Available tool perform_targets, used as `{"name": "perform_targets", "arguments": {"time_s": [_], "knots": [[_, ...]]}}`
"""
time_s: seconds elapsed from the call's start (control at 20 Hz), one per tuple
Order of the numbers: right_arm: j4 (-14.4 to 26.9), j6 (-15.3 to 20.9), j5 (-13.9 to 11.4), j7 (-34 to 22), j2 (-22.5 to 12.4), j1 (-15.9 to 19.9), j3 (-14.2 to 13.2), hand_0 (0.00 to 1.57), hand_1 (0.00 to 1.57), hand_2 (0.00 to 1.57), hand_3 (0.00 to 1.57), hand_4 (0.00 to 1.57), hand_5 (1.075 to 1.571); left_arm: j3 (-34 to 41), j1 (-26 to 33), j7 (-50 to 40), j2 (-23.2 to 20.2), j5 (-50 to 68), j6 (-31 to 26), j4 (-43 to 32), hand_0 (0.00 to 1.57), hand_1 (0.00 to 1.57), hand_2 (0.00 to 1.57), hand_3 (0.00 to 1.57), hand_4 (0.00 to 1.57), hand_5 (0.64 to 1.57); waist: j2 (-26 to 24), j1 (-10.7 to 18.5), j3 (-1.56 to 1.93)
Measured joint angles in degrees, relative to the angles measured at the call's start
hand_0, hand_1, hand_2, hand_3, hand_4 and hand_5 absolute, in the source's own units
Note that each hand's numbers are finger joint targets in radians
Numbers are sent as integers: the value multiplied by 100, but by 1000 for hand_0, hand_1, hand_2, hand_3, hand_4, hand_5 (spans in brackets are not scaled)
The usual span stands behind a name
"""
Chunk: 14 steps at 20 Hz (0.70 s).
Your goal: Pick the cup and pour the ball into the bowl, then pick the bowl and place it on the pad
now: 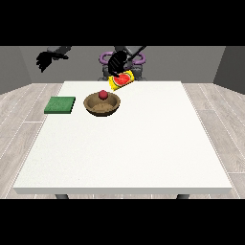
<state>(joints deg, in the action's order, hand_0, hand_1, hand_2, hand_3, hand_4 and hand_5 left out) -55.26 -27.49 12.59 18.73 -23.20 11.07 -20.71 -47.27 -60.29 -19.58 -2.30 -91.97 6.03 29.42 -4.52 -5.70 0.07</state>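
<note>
You are looking at the pour nearly done: the ball (pixel 103 94) is dropping into the bowl (pixel 102 105). The hand at the view's right (pixel 116 62) is grasping the tilted cup (pixel 121 80); the other hand (pixel 46 59) is hanging curled, holding nothing. Next you are needing the cup set down, then the bowl carried to the pad (pixel 60 105).

Wood-look bowl (pixel 102 105), matt white table (pixel 129 143)

We see the white table (pixel 143 153) bare across its near half; the brown bowl (pixel 102 105) and the green pad (pixel 60 105) crowd the far-left part, and a tilted yellow cup (pixel 121 80) is held up at the far centre.
</note>
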Motion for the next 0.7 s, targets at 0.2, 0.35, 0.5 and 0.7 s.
{"name": "perform_targets", "arguments": {"time_s": [0.2, 0.35, 0.5, 0.7], "knots": [[-80, 131, 68, -368, 97, 114, 53, 0, 0, 0, 0, 0, 1569, 122, 51, 88, -8, -161, -128, 130, 1480, 1480, 1571, 1571, 1495, 1222, -62, 52, -6], [-78, 217, 92, -398, 122, 51, 2, 0, 0, 0, 0, 0, 1569, 966, 242, -85, -62, 605, 371, 478, 1301, 1301, 1571, 1571, 1571, 1190, -92, 279, -30], [-83, 356, 116, -416, 174, 15, -60, 0, 0, 0, 0, 104, 1565, 1864, 532, -180, -62, 1494, 948, 855, 1175, 1175, 1443, 1274, 1465, 1170, -43, 530, -53], [-139, 580, 106, -455, 314, 78, -62, 0, 0, 0, 0, 351, 1568, 2909, 1064, -10, 93, 2865, 1697, 1444, 0, 0, 0, 0, 630, 1569, 212, 768, -92]]}}
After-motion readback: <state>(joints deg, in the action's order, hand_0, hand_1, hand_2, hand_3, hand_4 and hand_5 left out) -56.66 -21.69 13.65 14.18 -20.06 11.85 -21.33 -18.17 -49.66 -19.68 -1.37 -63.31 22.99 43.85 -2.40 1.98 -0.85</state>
